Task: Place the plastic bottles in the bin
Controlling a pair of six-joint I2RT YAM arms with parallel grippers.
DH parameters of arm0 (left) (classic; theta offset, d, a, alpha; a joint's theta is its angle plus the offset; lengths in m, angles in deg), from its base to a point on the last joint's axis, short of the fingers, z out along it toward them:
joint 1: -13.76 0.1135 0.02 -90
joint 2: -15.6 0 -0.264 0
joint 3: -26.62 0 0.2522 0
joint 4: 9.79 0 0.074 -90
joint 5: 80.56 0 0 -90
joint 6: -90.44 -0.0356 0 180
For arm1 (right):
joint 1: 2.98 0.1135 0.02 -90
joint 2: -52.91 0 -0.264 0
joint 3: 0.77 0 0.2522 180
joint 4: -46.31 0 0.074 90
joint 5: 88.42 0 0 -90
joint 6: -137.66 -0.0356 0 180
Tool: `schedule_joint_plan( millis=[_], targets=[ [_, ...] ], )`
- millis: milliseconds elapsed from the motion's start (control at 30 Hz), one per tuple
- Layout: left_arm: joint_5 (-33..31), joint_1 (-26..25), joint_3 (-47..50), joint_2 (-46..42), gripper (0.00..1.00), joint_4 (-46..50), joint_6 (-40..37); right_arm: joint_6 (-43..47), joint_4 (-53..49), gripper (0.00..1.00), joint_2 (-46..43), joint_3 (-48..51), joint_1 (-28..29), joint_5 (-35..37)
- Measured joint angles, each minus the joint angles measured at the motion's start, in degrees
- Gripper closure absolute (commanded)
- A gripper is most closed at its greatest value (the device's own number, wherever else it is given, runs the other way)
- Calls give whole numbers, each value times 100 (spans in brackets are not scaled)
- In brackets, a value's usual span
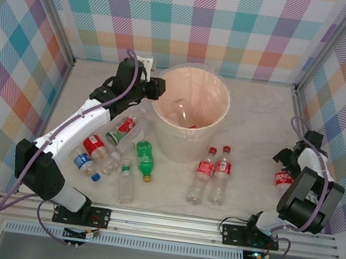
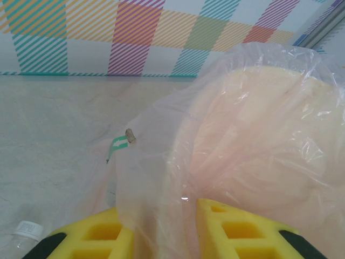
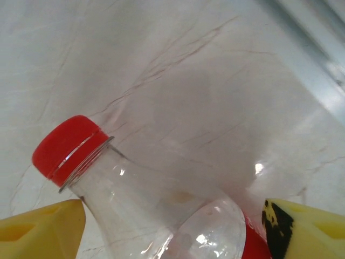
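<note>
Left of the bin (image 1: 185,145), several plastic bottles (image 1: 145,160) lie scattered. The left arm reaches over them, its left gripper (image 1: 158,89) at the bin's left rim, jaws parted with the clear liner (image 2: 161,162) between them. Inside the bin lies a clear bottle (image 1: 178,114). Two more bottles (image 1: 213,170) lie at the bin's front right. Well right of the bin, the folded right arm's right gripper (image 3: 172,216) is closing around a red-capped bottle (image 3: 135,194).

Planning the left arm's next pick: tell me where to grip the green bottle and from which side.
Grip the green bottle across its mid-body, coming straight down from above. It lies flat, cap toward the near edge, so jaws closing sideways would likely span its round sides.
</note>
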Motion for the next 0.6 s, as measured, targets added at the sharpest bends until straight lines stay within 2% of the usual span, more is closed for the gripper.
schedule_joint_plan(
  millis=[267,600],
  targets=[
    [-2,0,0,0,71,0,0,-46,-17,19,-68,280,487,2],
    [-35,-4,0,-4,71,4,-4,-68,98,35,-24,319,551,-140]
  ],
)
